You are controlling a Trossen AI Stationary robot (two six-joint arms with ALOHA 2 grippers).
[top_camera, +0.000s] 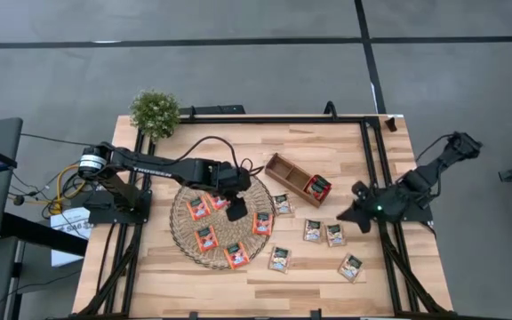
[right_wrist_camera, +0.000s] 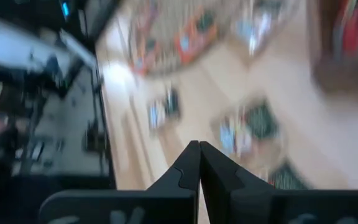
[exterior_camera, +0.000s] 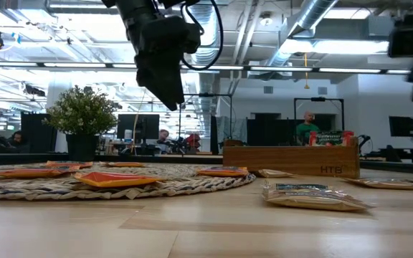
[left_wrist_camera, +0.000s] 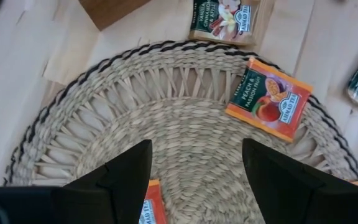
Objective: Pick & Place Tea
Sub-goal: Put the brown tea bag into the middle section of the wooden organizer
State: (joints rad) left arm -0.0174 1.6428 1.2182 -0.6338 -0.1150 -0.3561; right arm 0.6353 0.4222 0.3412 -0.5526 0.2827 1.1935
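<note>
Left hand (top_camera: pixel 236 206) above centre of round wicker mat (top_camera: pixel 185 238), fingers (left_wrist_camera: pixel 126 177) spread wide, nothing between them; five red-orange tea sachets (top_camera: pixel 206 237) flat on mat; green-and-pale sachets (top_camera: pixel 279 259) loose on tabletop (top_camera: pixel 309 280) beside mat, toward right side; two red sachets overlapping in end compartment of wooden tray (top_camera: pixel 284 171); right hand (top_camera: pixel 348 214) at right tabletop edge, clear of sachets, fingers pressed together, empty; potted plant (top_camera: pixel 155 112) at far left corner.

- Orange tea sachet (left_wrist_camera: pixel 267 99) on the wicker mat (left_wrist_camera: pixel 185 143): "PEACH & PASSION FRUIT".
- Wooden tray (exterior_camera: pixel 292 159), front wall: "HTB".
</note>
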